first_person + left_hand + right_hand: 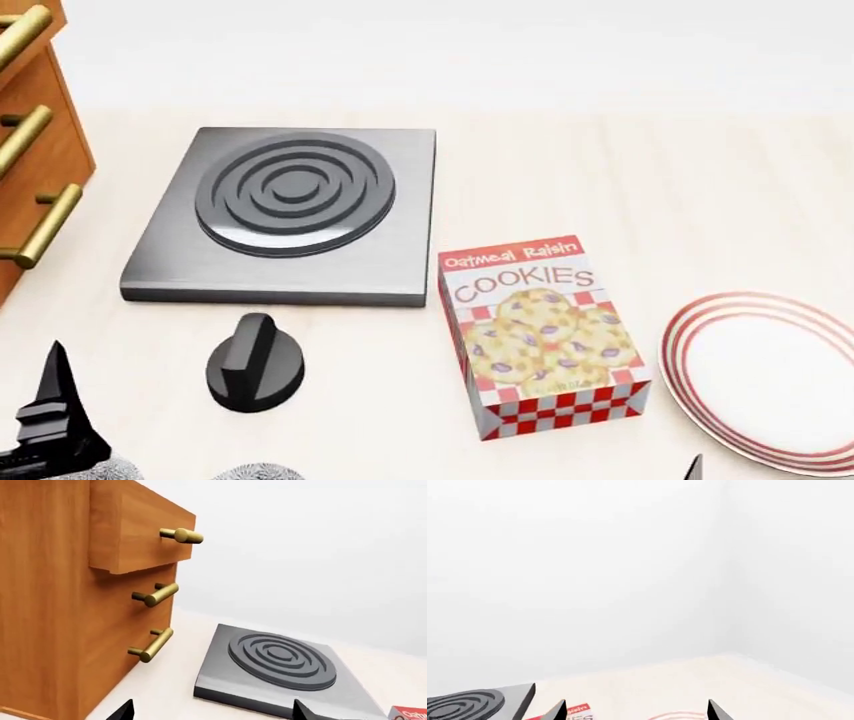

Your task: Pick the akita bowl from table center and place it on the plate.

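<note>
Two speckled black-and-white rims barely show at the bottom edge of the head view, one [100, 468] beside my left arm and one [260, 472] below the knob. Either could be the akita bowl; most of each is cut off. The plate [774, 375], white with thin red rings, lies at the right edge, and a sliver of its rim [679, 715] shows in the right wrist view. My left gripper [212, 712] is open over bare table near the stove. My right gripper [637, 711] is open and empty, raised and facing the wall.
A dark hotplate [287, 210] with raised rings sits at the back left, with a black knob [254, 365] in front of it. A cookies box [541, 335] lies between the knob and the plate. A wooden drawer cabinet [73, 600] with brass handles stands at the far left.
</note>
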Robot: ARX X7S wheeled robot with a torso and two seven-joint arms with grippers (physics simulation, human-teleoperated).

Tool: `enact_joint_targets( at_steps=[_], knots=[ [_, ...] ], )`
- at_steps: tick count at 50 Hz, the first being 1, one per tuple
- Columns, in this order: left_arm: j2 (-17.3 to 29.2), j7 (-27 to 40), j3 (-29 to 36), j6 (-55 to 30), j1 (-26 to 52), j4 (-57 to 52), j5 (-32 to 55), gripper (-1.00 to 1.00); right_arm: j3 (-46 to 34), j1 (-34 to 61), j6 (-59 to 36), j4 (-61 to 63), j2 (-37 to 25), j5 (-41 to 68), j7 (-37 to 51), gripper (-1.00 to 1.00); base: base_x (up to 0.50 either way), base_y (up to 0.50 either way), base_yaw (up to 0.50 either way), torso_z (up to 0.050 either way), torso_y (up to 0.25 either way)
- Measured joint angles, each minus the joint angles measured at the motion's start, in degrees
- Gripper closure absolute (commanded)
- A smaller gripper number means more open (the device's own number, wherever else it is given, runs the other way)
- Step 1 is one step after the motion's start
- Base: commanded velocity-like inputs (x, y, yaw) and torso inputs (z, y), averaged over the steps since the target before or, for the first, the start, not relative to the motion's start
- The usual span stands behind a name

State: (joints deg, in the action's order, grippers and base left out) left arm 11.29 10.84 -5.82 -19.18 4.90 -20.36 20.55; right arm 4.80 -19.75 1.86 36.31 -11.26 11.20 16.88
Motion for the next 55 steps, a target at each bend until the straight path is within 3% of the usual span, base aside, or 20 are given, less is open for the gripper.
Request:
enact_joint_targets(
  at_steps=[15, 29, 55],
  knots=[
    [1.71, 4.96, -7.4, -7.12, 2.59, -5.35, 6.54, -1.0, -8.23, 18.23, -27.28, 2.54, -4.36, 13.82, -4.69, -1.0, 0.0, 0.0, 0.0, 0.0, 0.0],
    [2.15, 7.9, -12.37, -8.18, 1.94, -8.13, 9.07, -1.0, -9.62, 34.3, -50.03, -1.34, -4.22, 31.1, -5.3, -1.0, 0.0, 0.0, 0.0, 0.0, 0.0],
    [2.98, 9.5, -17.06, -8.34, 0.17, -11.52, 12.85, -1.0, -12.44, 45.73, -65.24, -19.26, 0.08, 44.25, -7.61, -1.0, 0.0, 0.0, 0.0, 0.0, 0.0]
  ],
)
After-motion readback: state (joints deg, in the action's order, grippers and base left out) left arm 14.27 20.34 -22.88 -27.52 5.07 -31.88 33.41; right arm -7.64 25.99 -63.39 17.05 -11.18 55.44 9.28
